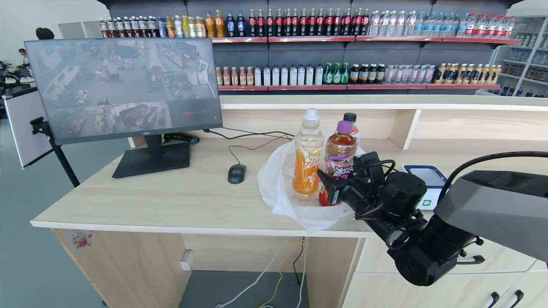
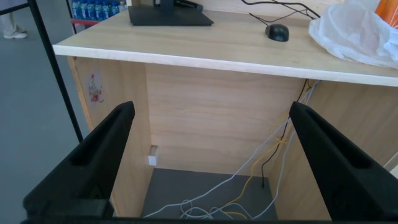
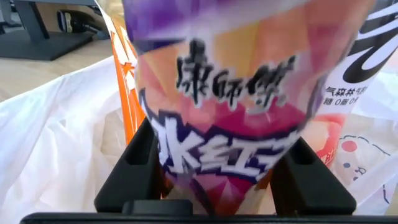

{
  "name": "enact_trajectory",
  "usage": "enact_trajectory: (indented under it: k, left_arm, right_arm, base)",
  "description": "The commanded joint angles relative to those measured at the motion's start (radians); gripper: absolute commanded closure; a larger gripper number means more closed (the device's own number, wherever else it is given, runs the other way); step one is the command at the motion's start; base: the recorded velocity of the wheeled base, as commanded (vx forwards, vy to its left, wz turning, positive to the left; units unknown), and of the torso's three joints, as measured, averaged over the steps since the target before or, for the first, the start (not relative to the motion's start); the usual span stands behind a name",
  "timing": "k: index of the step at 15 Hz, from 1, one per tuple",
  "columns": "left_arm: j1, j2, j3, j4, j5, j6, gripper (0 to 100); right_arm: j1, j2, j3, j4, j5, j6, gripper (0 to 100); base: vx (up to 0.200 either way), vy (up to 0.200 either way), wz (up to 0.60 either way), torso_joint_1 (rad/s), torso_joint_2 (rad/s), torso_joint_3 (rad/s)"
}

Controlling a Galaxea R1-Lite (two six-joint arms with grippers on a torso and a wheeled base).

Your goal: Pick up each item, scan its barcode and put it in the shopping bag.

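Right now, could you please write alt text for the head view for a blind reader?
The right gripper holds a purple-capped bottle standing in a white shopping bag on a wooden counter, beside an orange drink bottle. A monitor and mouse sit to the left.

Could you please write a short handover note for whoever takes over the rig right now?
Right gripper: shut on the purple-capped bottle, which stands in the shopping bag on the counter.
Left gripper: open, holding nothing, low in front of the counter.
Also in the bag: the orange bottle and a black-capped bottle behind. The scanner sits on the counter right of the bag.
Done: three bottles in the bag.
To do: probably just release the purple-capped bottle and withdraw; scans cannot be confirmed from here.
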Motion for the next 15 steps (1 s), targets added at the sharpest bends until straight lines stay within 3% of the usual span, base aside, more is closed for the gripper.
enact_trajectory:
  k: [1,12,13,15]
  left_arm:
    - [0.0,0.0,0.0,0.0,0.0,-0.001,0]
    - [0.002,0.0,0.0,0.0,0.0,0.0,0]
    - [0.0,0.0,0.0,0.0,0.0,0.0,0]
    - [0.002,0.0,0.0,0.0,0.0,0.0,0]
  right_arm:
    - [0.0,0.009,0.004,0.0,0.0,0.001,100]
    - [0.001,0.016,0.012,0.0,0.0,0.001,100]
    - [0.0,0.015,0.008,0.0,0.0,0.001,0]
    - [0.004,0.009,-0.006,0.0,0.0,0.024,0]
  base:
    - [0.0,0.0,0.0,0.0,0.0,0.0]
    - [0.0,0.0,0.0,0.0,0.0,0.0]
    - [0.0,0.0,0.0,0.0,0.0,0.0]
    - [0.0,0.0,0.0,0.0,0.0,0.0]
